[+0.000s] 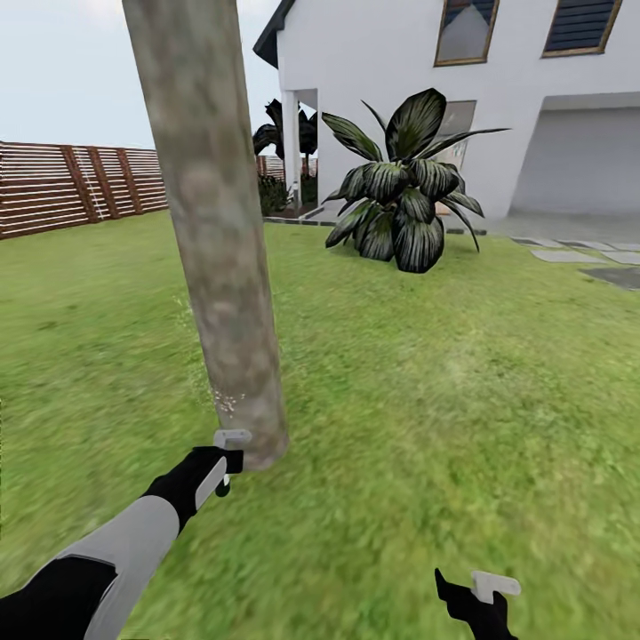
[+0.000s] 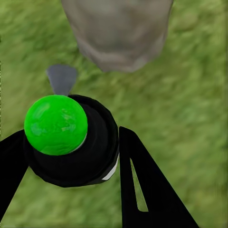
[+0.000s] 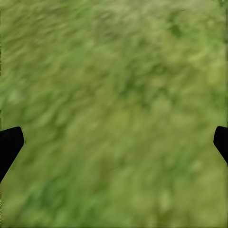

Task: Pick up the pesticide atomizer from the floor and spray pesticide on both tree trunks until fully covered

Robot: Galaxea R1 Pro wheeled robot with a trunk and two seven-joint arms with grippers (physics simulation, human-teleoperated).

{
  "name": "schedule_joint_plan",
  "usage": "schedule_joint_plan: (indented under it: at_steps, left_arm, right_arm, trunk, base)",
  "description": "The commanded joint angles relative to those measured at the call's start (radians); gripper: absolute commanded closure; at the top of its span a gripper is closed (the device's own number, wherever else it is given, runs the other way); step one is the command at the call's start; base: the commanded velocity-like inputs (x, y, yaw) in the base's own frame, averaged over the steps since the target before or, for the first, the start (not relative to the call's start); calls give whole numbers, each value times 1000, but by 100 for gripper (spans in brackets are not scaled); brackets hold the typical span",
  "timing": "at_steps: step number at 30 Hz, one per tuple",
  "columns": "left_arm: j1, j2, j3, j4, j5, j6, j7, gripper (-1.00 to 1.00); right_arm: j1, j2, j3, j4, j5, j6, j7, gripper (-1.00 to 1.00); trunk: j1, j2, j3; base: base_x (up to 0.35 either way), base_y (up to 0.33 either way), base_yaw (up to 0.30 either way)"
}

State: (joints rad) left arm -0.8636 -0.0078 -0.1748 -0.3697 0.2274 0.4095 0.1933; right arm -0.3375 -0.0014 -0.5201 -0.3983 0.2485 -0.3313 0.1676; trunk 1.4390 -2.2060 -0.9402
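A thick, pale mottled tree trunk [image 1: 218,249] rises from the grass floor [image 1: 427,400] just in front of me, and its crown is cut off by the top of the head view. A few white specks of pesticide [image 1: 228,402] dot the trunk low down. My left gripper [image 1: 227,462] hovers by the trunk's base, shut on the pesticide atomizer [image 2: 71,142], a black cylinder with a green top. In the left wrist view the trunk base [image 2: 116,33] stands close ahead of the bottle. My right gripper [image 1: 484,596] hangs open over bare grass at the lower right.
A large dark-leaved plant [image 1: 400,204] grows in front of the white house [image 1: 533,107]. A brown slat fence [image 1: 71,182] runs along the left. Grey stepping stones [image 1: 569,255] lie at the right, and black trees [image 1: 284,133] stand by the house corner.
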Motion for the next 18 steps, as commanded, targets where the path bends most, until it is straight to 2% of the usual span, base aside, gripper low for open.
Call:
schedule_joint_plan:
  at_steps: [1,4,11,16,18]
  left_arm:
    - [0,0,0,0,0,0,0,100]
    - [0,-1,0,0,-1,-1,1,100]
    - [29,-2,0,-13,-4,-13,10,100]
    - [29,1,-4,-56,-6,-13,9,100]
    - [29,3,-9,-128,-11,-11,1,100]
  right_arm:
    - [0,0,0,0,0,0,0,-100]
    - [0,0,0,0,0,0,0,-100]
    - [0,0,0,-1,1,0,0,-100]
    - [0,0,0,1,1,0,0,-100]
    - [0,0,0,2,1,0,0,-100]
  trunk:
    - [0,0,0]
    - [0,0,0]
    - [0,0,0]
    - [0,0,0]
    - [0,0,0]
  base:
    - [2,-4,177]
    - [0,-93,258]
    - [0,-260,271]
    - [0,-130,47]
    - [0,-8,2]
